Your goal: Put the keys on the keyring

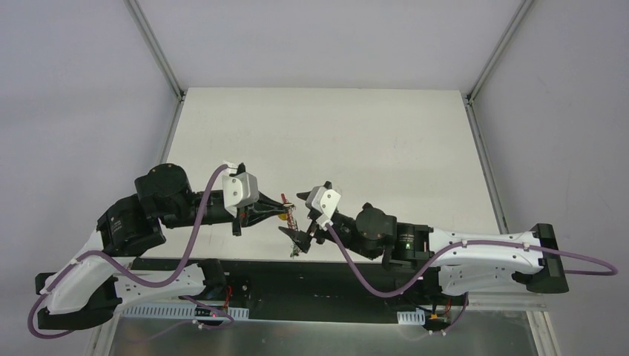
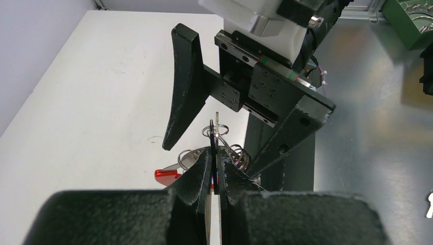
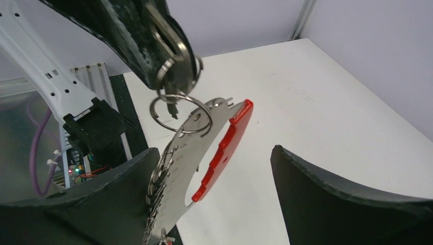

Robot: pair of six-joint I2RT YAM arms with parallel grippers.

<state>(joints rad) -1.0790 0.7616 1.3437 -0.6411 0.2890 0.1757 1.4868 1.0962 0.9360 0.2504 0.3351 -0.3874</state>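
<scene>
Threading step: left claw (image 2: 216, 155) clenched a key (image 3: 171, 41), seemingly hooked onto the keyring (image 3: 227, 135); right claw (image 3: 214, 151) hung released; next, steady the keyring

We see a key (image 3: 171, 48) of bright silvery metal, and the keyring (image 3: 224, 148) pairs a glossy red plastic arc with a smooth silvery metal plate and shiny wire loops. The right gripper's fingers (image 3: 332, 199) look to us like matt black plastic with a faintly grainy skin. We find the table (image 3: 316, 97) matt white and lightly scuffed.
</scene>
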